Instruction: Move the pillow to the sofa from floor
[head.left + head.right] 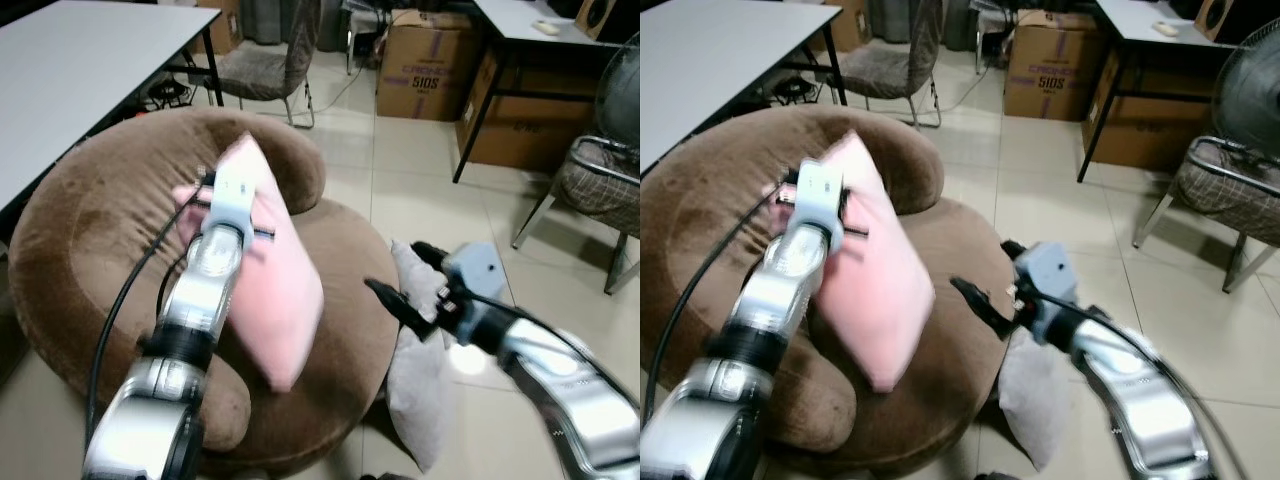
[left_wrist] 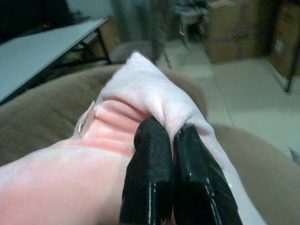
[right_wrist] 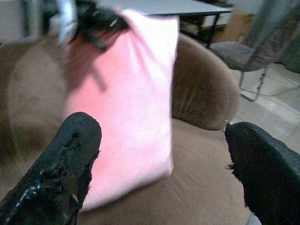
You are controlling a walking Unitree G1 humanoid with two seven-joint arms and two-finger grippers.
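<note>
Head views: we see the left gripper (image 1: 205, 190) clamped on the pink pillow (image 1: 275, 290), which hangs over the brown sofa (image 1: 90, 230) seat. The right gripper (image 1: 405, 280) hovers beside the seat's edge, above a grey pillow (image 1: 415, 380) on the floor (image 1: 400, 170).

Left wrist view: fingers (image 2: 150, 159) pinch pillow fabric.

Right wrist view: fingers (image 3: 70, 145) spread wide, facing the pillow.

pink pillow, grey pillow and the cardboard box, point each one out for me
pink pillow (image 1: 280, 300): left eye view, middle of its face
grey pillow (image 1: 420, 385): left eye view, middle of its face, beside the sofa
cardboard box (image 1: 428, 68): left eye view, its printed front
</note>
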